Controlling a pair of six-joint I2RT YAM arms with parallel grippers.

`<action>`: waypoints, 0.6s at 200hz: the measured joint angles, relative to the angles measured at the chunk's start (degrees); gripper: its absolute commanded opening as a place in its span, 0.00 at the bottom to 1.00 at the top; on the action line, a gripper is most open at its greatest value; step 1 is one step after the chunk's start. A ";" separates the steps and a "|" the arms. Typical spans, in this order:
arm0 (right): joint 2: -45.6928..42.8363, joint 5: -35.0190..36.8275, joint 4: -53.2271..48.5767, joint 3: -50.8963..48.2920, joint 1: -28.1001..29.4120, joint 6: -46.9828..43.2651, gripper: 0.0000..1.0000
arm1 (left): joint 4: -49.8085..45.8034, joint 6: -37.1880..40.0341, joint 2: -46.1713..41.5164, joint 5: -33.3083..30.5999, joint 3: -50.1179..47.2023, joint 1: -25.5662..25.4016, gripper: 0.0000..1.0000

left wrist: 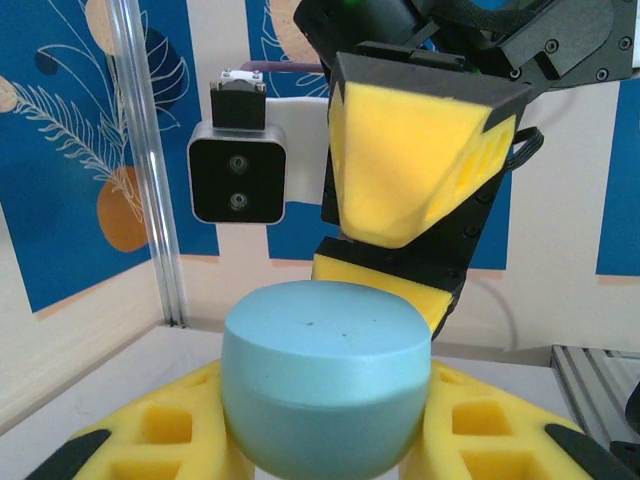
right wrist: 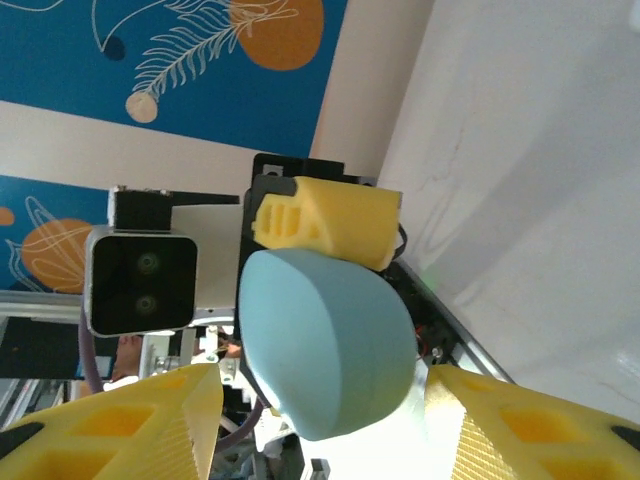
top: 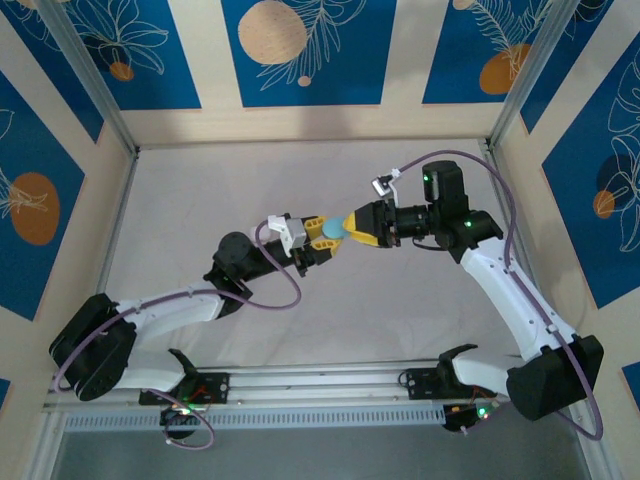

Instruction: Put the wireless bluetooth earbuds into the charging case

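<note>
Step in hand, I'd judge: getting the charging case [left wrist: 325, 370] presented & opened, ahead of the inserting proper. The case is teal, pebble-shaped, and the lid looks shut w/ a faint seam round the middle. It hangs mid-air, clamped btw the two yellow pads [left wrist: 160, 430] of the left claw [left wrist: 325, 440], one pad tight on each side, rounded end poking out past the tips. The right claw [right wrist: 320, 372] faces it head-on. Its own pads [right wrist: 130, 420] stand apart w/ the case's free end in the gap btw them, and I can make out no contact in the right wrist view. From above, the claws meet tip to tip, well above the worktop [top: 200, 190].

Next move prob. calls for the right claw to close on the lid half, w/ the left claw gripping the base half, then a hinge-wise pull. Smooth round shell, so there's slip risk. It needs a square grip, not a pinch near the edge. Which side the hinge is on, can't tell.

Surface & room: the worktop under both claws is pale, matt, w/ slight creases. The walls [top: 300, 40] beyond & to either side of the claws are cream boards w/ blue panels, orange discs, white leaf outlines. Alu posts [top: 100, 90] stand at the corners, and an alu rail [top: 320, 385] runs in front of the claws, by the arm bases.
</note>
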 measured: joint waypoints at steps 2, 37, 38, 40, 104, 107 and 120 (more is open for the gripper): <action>0.00 -0.17 0.20 -0.11 -0.04 0.24 0.56 | 0.00 -0.04 0.04 0.00 0.02 0.00 0.19; 1.16 -1.97 2.97 -0.74 -0.17 2.47 0.52 | 0.07 -0.59 0.46 0.04 0.15 0.00 0.19; 1.18 -1.97 2.99 -0.74 -0.17 2.49 0.52 | 0.07 -0.59 0.48 0.04 0.15 0.00 0.19; 1.29 -1.99 3.15 -0.76 -0.17 2.49 0.52 | 0.07 -0.59 0.48 0.04 0.17 0.00 0.19; 3.89 -4.68 8.24 -2.01 0.33 5.64 0.47 | 0.07 -0.59 0.48 0.42 0.33 0.00 0.20; 4.04 -4.85 8.48 -2.03 0.39 5.60 0.47 | 0.07 -0.57 0.48 0.42 0.33 0.00 0.20; 4.24 -5.53 9.42 -2.12 0.46 5.95 0.43 | 0.00 -0.57 0.52 0.42 0.35 0.00 0.20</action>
